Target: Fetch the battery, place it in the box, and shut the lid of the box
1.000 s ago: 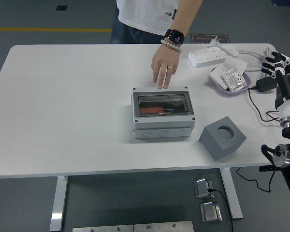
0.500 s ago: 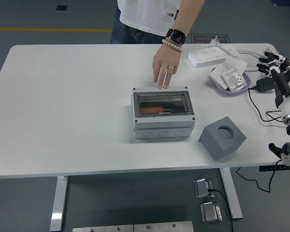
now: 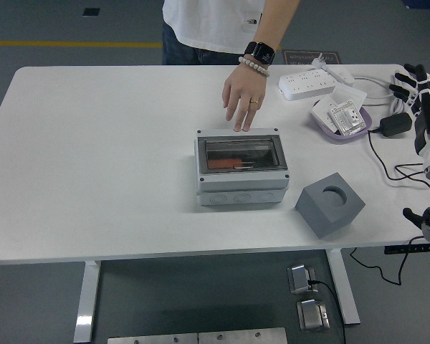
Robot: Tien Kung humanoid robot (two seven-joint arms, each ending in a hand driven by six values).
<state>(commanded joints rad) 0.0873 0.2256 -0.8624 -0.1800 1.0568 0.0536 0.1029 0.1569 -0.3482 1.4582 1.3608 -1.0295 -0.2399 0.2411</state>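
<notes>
Fingers (image 3: 408, 79) empty; orange, seemingly battery (image 3: 233, 159), boxed.

White table (image 3: 93, 165), grey floor (image 3: 57, 21)

No text, number or brand can be read with any certainty. The person's white shirt (image 3: 222, 21) carries a small dark logo at its hem, too small to make out. A dark plate (image 3: 309, 56) on the floor behind the table bears a line of pale lettering, blurred beyond reading. The module (image 3: 345, 117) in the purple tray (image 3: 322, 123) shows small markings on its face, also illegible. The box (image 3: 241, 168), the grey cube (image 3: 330, 204) and the power strip (image 3: 312, 84) show no lettering.
</notes>
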